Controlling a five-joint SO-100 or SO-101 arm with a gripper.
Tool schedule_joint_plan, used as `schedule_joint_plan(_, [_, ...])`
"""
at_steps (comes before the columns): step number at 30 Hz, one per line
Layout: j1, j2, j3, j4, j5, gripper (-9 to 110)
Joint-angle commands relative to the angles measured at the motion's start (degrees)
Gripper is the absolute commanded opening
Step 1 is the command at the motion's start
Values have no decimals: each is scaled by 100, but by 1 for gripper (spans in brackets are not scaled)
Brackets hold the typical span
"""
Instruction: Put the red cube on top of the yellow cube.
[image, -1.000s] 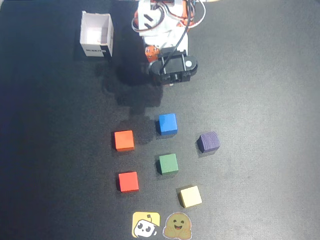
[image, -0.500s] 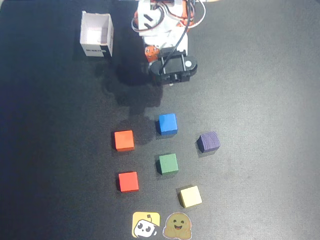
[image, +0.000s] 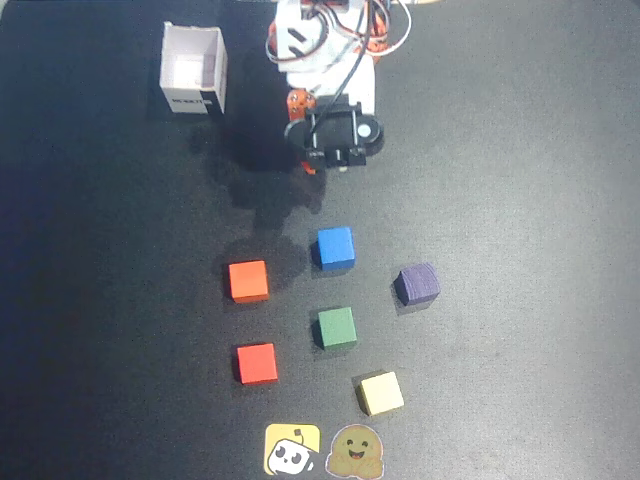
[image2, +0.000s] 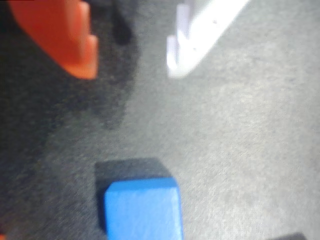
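In the overhead view, a white open box (image: 193, 70) sits toward the dark felt-like table's (image: 520, 200) far left. The matte red cube (image: 257, 363) lies near the front edge, the gripper (image2: 131, 64) released and empty above, the blue cube (image: 335, 247) between them. The cream yellow cube (image: 381, 393) rests rightward.
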Motion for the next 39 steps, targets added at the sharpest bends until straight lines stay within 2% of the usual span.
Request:
schedule_joint_plan(1, [-9, -914, -791, -352, 44, 13])
schedule_joint_plan(7, [185, -3665, -2742, -510, 79, 15])
schedule_joint_plan(19, [835, -7295, -5862, -527, -18, 15])
schedule_joint_plan(29, [835, -8842, -7304, -633, 237, 21])
schedule_joint_plan(39, [861, -9264, -7532, -1204, 615, 23])
